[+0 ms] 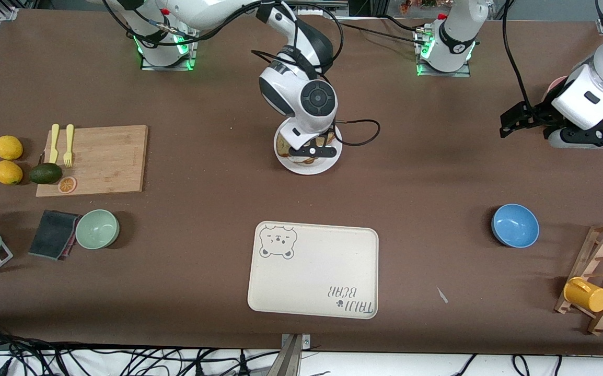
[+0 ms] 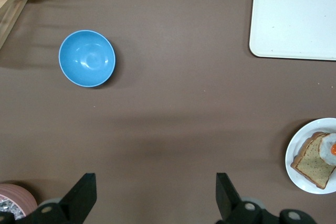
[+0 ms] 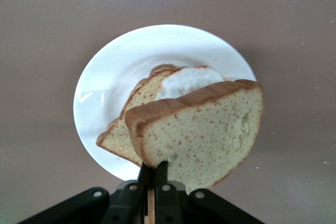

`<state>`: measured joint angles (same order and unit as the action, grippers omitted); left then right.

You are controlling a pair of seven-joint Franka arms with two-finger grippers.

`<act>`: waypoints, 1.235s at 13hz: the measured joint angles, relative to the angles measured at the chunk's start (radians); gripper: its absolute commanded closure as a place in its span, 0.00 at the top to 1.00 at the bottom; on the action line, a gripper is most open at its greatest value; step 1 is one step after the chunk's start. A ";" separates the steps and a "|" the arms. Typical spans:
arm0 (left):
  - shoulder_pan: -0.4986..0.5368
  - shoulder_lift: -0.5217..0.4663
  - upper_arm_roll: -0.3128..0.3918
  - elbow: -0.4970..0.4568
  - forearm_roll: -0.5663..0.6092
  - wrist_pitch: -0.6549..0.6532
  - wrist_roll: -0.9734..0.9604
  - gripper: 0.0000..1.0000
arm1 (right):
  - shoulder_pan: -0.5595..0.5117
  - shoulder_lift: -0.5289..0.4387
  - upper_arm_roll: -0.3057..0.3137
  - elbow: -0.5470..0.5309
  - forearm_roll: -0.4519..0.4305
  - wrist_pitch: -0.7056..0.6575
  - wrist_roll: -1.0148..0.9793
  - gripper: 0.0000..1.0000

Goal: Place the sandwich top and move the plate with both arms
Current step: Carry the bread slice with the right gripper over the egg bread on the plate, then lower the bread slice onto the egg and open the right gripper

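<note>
Top slice hanging over the plate, pinched by one edge.

Front view: right hand [image 1: 316, 151] low over the plate [image 1: 327, 166] at mid-counter, farther from the camera than the tray [image 1: 313, 270]; bread mostly hidden under the wrist. Left hand [image 1: 522, 119] up over the left arm's end of the counter, waiting.
Left wrist view: left fingers [image 2: 83, 196] spread wide, empty; plate with tan slice [image 2: 314, 163] and egg [image 2: 331, 149] in sight, blue bowl [image 2: 86, 58] nearby.
Right wrist view: right hand [image 3: 155, 178] clamped on the sandwich top [image 3: 202, 134], slice standing on edge above egg and tan slice. Probably light, soft, easily crushed or torn; best held lightly at the crust. Plate likely stiff, smooth, slippery; rim at two facing points the sensible hold.
</note>
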<state>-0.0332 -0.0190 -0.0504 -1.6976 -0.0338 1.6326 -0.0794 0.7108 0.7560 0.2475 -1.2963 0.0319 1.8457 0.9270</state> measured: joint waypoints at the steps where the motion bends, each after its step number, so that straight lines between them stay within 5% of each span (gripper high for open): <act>1: 0.000 0.000 0.000 0.000 0.000 0.000 0.000 1.00 | 0.009 0.013 0.000 0.000 0.000 0.024 0.014 0.46; 2: 0.000 0.000 0.000 0.000 0.000 0.000 0.000 1.00 | 0.019 0.028 0.000 0.000 0.000 0.049 0.023 0.99; 8: 0.000 0.000 0.000 0.000 0.000 0.000 0.000 1.00 | 0.017 0.034 -0.016 0.038 -0.026 0.066 0.019 1.00; 16: 0.001 0.005 0.000 0.000 0.000 0.000 -0.001 1.00 | -0.244 -0.161 -0.066 0.060 -0.041 -0.227 -0.384 1.00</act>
<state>-0.0320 -0.0141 -0.0503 -1.6975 -0.0338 1.6326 -0.0800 0.4670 0.5951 0.1810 -1.2365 -0.0088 1.6189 0.5427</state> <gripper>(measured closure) 0.000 0.000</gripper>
